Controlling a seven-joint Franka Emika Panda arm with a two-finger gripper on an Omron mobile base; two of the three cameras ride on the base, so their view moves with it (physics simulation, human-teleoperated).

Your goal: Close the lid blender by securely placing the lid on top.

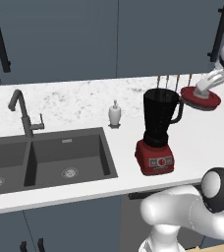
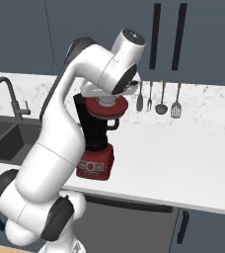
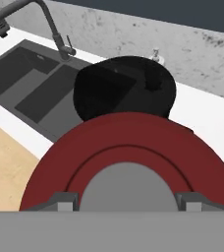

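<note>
The blender (image 1: 157,130) stands on the white counter, a red base under an open black jar with a side handle. The lid (image 1: 210,102), a red disc with a pale grey centre cap, hangs slightly tilted just right of the jar's rim and about level with it. My gripper (image 1: 201,90) is shut on the lid's cap. From the right base view the lid (image 2: 107,107) overlaps the blender's (image 2: 97,143) jar top, under my gripper (image 2: 106,102). In the hand view the lid (image 3: 126,142) sits between my gripper's (image 3: 126,202) fingers, with the blender's (image 3: 124,88) open jar beyond it.
A dark double sink (image 1: 45,157) with a grey faucet (image 1: 20,110) lies left of the blender. A small white soap dispenser (image 1: 114,114) stands between them by the wall. Utensils (image 2: 159,99) hang on the backsplash at the right. Dark cabinets hang above.
</note>
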